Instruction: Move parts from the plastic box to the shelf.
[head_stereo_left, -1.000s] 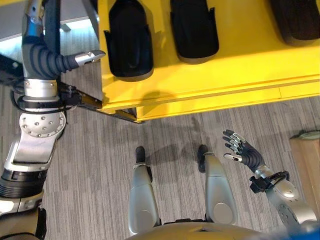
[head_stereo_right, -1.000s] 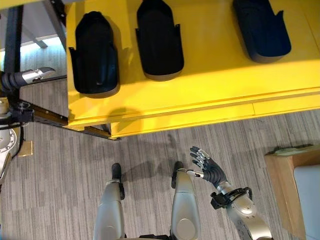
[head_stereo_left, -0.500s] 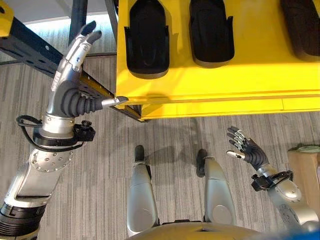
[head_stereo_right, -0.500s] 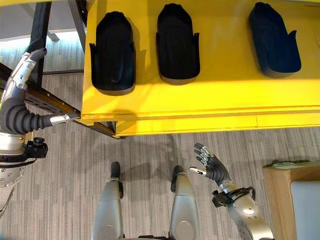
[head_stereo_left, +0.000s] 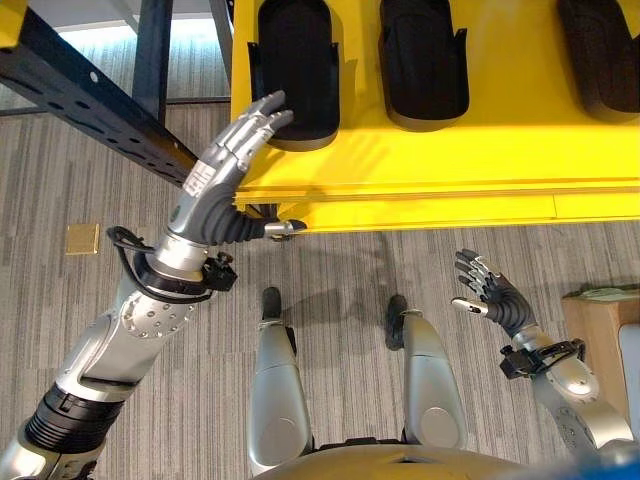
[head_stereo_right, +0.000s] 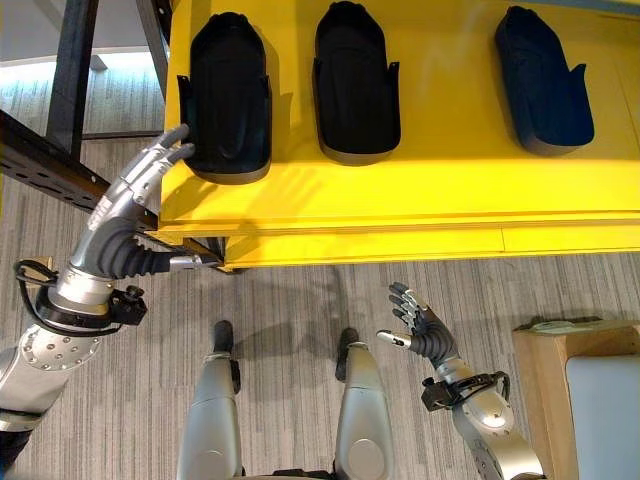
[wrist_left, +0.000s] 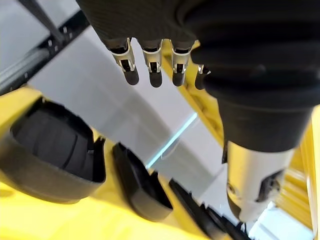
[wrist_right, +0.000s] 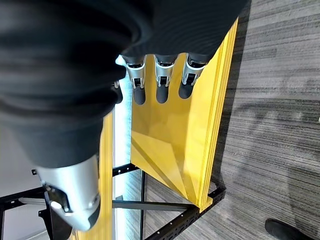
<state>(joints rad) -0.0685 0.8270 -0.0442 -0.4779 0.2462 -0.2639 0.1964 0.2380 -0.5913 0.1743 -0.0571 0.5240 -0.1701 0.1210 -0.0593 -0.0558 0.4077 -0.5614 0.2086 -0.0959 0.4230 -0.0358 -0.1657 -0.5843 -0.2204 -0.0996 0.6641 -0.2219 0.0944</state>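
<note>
Yellow shelf board (head_stereo_right: 420, 215) bears three black moulded plastic parts (head_stereo_right: 355, 85); left hand (head_stereo_right: 135, 200) open-fingered beside it, right hand (head_stereo_right: 420, 335) spread, empty

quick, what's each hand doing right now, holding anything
Left hand: open, empty, fingertips by the leftmost black moulded part on the yellow shelf.
Right hand: open, empty.

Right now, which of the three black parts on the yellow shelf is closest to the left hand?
The leftmost black part: the left hand has its straight fingers at that part's near-left corner. The middle part and the right part lie farther along the yellow shelf.
</note>
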